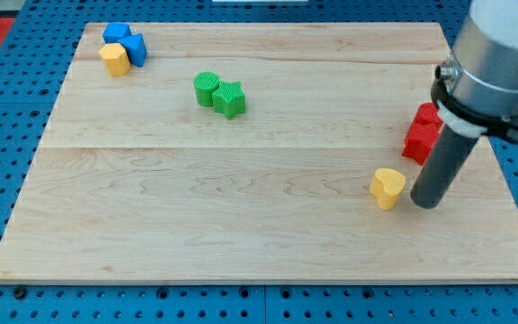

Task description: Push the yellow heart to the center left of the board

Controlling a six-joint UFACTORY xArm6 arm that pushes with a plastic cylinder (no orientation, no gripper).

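Yellow heart sits near the board's right edge, low in the view, with our tip just beside it on its right; we have no claw, only the rod. Red blocks lie above. We read no writing. Bare wood stretches left toward green blocks.

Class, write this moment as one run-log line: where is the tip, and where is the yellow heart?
tip: just right of yellow heart, small gap | heart: board's lower right, not yet center left | red blocks: behind rod
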